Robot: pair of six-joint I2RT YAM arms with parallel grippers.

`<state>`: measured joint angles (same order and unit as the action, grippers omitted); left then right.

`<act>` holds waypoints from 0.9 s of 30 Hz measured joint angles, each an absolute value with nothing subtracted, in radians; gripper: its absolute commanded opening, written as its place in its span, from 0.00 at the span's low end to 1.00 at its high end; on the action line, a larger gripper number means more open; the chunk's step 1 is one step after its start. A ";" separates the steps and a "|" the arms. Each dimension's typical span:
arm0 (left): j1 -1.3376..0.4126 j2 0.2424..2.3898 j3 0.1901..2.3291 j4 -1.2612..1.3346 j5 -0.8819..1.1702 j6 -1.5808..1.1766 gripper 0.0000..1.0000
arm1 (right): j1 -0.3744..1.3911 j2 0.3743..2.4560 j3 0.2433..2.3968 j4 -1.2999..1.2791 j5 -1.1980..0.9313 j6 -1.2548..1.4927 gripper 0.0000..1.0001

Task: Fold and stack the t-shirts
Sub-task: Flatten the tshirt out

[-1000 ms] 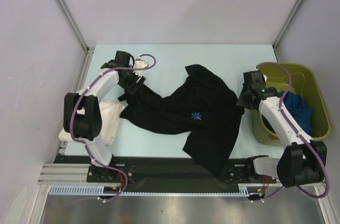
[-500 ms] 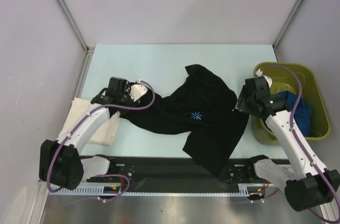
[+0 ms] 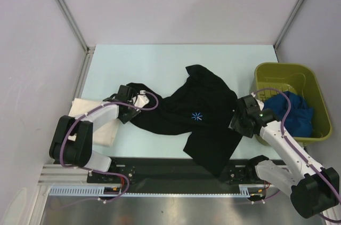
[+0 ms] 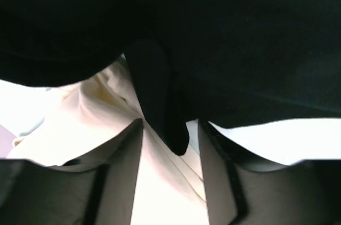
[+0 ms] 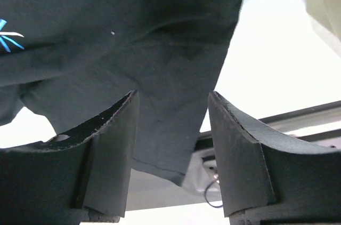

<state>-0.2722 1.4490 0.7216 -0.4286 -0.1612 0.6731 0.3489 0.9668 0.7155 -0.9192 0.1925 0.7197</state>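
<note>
The large black t-shirt [image 3: 202,113] lies crumpled and spread across the middle of the table, with a blue star print. My left gripper [image 3: 127,112] is at its left edge, open; in the left wrist view [image 4: 170,123] a fold of black cloth [image 4: 157,97] hangs between the fingers above the cream t-shirt [image 4: 101,118]. The cream t-shirt [image 3: 101,126] lies at the left under my left arm. My right gripper [image 3: 238,125] is open over the black shirt's right edge [image 5: 176,49]. The bright blue t-shirt [image 3: 292,112] lies in the bin.
The olive-green bin [image 3: 266,73] stands at the right edge of the table, close beside my right arm. The black shirt's lower end hangs over the near edge onto the black rail [image 3: 160,163]. Walls enclose the table on three sides.
My left gripper has moved a little toward me along the black shirt's left edge. My right gripper has moved nearer and left along the shirt's right edge, away from the bin.
</note>
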 measured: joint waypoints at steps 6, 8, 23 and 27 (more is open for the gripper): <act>-0.273 1.454 0.727 -0.419 -0.146 0.654 0.45 | 0.349 0.985 0.680 -0.865 0.174 0.751 0.59; -0.273 1.453 0.727 -0.419 -0.143 0.652 0.46 | 0.349 0.992 0.667 -0.850 0.167 0.756 0.59; -0.275 1.436 0.730 -0.438 -0.126 0.625 0.00 | 0.353 1.097 0.592 -0.758 0.155 0.799 0.59; -0.271 1.375 0.784 -0.534 -0.110 0.596 0.00 | 0.362 1.073 0.589 -0.774 0.176 0.833 0.62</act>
<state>-0.2710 1.3750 0.7837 -0.5343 -0.1101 0.5961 0.3622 1.0733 0.5888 -0.7738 0.1764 0.8333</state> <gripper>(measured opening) 0.008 0.598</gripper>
